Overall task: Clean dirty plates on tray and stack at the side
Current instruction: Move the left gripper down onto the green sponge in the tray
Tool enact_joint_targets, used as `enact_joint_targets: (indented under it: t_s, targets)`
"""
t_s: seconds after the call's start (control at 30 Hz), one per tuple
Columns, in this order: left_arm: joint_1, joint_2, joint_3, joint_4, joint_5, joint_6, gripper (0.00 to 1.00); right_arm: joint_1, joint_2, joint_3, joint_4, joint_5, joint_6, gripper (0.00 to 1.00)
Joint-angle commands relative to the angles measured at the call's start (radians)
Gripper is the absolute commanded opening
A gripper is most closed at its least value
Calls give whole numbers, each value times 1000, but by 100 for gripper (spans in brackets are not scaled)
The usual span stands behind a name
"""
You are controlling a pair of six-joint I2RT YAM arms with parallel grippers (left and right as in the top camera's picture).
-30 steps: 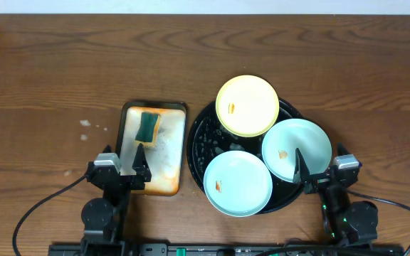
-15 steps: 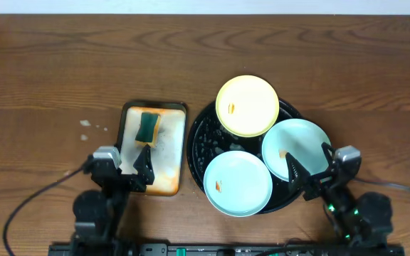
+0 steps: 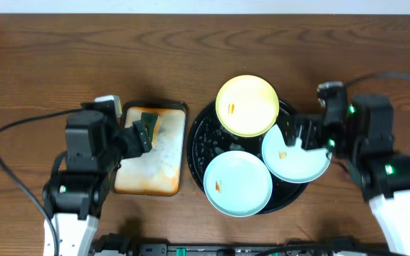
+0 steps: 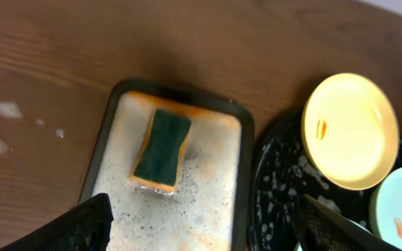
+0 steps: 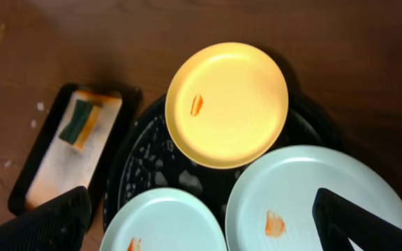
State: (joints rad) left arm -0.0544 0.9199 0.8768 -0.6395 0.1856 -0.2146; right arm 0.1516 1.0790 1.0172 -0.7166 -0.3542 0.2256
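Note:
Three plates lie on the round black tray [image 3: 199, 142]: a pale yellow plate [image 3: 246, 105] at the back, a mint plate [image 3: 309, 165] on the right and another mint plate [image 3: 238, 183] in front. Each carries a small orange smear. My right gripper [image 3: 299, 135] hovers open above the right mint plate [image 5: 306, 195], holding nothing. My left gripper [image 3: 139, 134] hangs open over the foamy rectangular tray, just short of the sponge [image 4: 162, 148]. In the right wrist view the yellow plate [image 5: 229, 104] appears beyond both mint ones.
A green and yellow sponge [image 3: 146, 124] lies at the far end of the orange-stained rectangular tray [image 3: 181, 153], left of the black tray. Small foam specks [image 3: 85, 124] dot the wood to the left. Bare wood tabletop [image 3: 48, 64] stretches on all sides.
Both arms have risen from the table's front edge and swung forward. The left gripper now sits over the rectangular tray and the right over the right mint plate. Plates and sponge have not moved.

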Motion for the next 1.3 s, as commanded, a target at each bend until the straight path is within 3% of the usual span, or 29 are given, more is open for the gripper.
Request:
enact_joint_targets:
  t_s: [0.0,0.27,0.5,0.7,0.83,1.0,1.1,1.17,1.23,1.27]
  targets:
    - [-2,69,19,-25,16,-31,83,-8,103,76,-16,-25,-24,99]
    - [-2,241,68,-79,14,24,83,-19,164,77,-34,-3,-14,99]
    - [-2,381,123,-32,-110,26,83,-19,167,77,-3,14,-14,99]
    - [-8,535,122,-4,-145,34,77,-19,168,77,-24,14,-14,99]
    - [-31,654,122,43,-142,168,61,-19,168,77,-24,14,-13,99]
    - [-66,764,122,89,-142,215,50,-19,167,77,-26,13,-13,99]
    - [-72,820,122,96,-146,215,49,-19,168,77,-35,13,-13,99]
    - [-71,857,119,101,-168,214,34,-19,168,77,-39,13,-13,99]
    - [-71,892,119,99,-175,214,9,-19,167,77,-42,13,-13,99]
    - [-72,910,119,96,-172,210,8,-19,168,77,-48,14,-13,99]
